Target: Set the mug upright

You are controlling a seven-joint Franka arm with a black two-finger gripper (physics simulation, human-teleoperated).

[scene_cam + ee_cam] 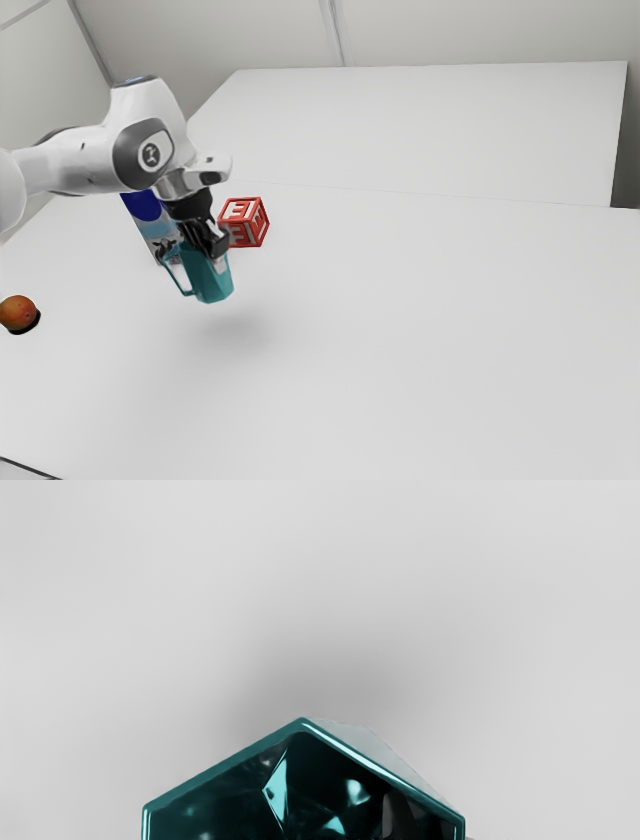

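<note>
Pinched mug [212, 284] in gripper [215, 253], w/ slight tilt, above table [430, 330]. Prob. risked toppling on set-down, e.g., via too-high release or edge-first landing.

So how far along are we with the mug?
Lifting looks done: the mug hangs above the table, its shadow below. In hand: the gripper is shut on it, mouth up but leaning a little. Left, as I judge it: straighten it, lower its base onto the table, then let go.
</note>
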